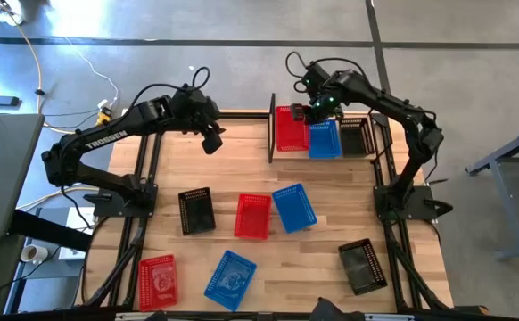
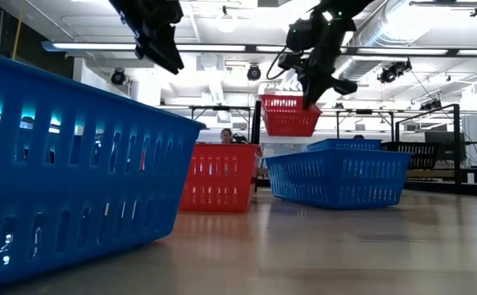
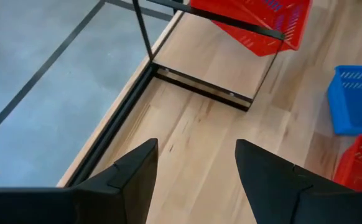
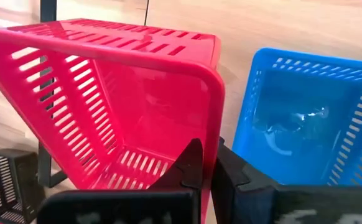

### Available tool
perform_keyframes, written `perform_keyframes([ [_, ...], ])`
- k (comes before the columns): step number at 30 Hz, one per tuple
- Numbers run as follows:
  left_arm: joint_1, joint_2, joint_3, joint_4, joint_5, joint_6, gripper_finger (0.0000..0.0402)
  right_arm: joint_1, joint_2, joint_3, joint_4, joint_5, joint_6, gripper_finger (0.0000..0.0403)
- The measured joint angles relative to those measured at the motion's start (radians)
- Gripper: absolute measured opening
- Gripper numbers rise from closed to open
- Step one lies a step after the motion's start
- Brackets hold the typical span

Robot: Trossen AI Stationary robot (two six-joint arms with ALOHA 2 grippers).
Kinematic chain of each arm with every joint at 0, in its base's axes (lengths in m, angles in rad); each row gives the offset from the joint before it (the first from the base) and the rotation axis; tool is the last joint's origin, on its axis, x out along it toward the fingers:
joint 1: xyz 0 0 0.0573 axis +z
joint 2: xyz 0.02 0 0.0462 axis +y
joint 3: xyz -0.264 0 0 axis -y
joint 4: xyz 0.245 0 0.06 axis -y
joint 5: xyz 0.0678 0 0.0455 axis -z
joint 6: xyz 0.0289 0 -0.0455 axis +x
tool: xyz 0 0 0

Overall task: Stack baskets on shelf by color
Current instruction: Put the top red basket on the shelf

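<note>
Holding 1 red basket (image 1: 290,127) by its rim in the clenched right tool (image 1: 306,113), tilted above the shelf (image 1: 272,134). Sitting on the shelf already: 1 blue basket (image 1: 325,140) and 1 black basket (image 1: 356,136). Waiting on the table (image 1: 242,174): 6 more baskets. Hanging released and empty near the shelf: left tool (image 1: 211,141).

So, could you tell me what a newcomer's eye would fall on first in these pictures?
Most striking is the red basket hanging tilted in the air over the shelf at the table's far edge, pinched by its rim in the right claw. Next to it on the shelf sit a blue basket and a black basket. The left claw hovers open and empty to the shelf's left.
</note>
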Motion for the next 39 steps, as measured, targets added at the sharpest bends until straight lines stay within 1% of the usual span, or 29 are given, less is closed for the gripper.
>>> perform_keyframes([
  [5,0.0,0.0,0.0,0.0,0.002,0.0,0.0205,0.002,0.003,-0.036,0.009,0.002,0.0,0.0],
  [13,0.0,0.0,0.0,0.001,0.0,-0.003,0.0205,0.002,0.003,-0.117,0.082,-0.007,0.035,0.0],
  [19,0.0,0.0,0.0,0.001,0.0,-0.008,0.0205,0.003,0.003,-0.145,0.119,0.004,0.064,0.0],
  [26,0.0,0.0,0.0,0.001,0.0,-0.008,0.0205,0.007,0.014,-0.157,0.166,0.001,0.072,0.0],
  [32,0.0,0.0,0.0,0.001,-0.001,-0.007,0.0205,0.009,0.047,-0.157,0.171,0.0,0.071,0.0],
  [39,0.0,0.0,0.001,0.001,-0.001,-0.007,0.0205,0.006,0.052,-0.157,0.19,-0.004,0.06,0.0],
])
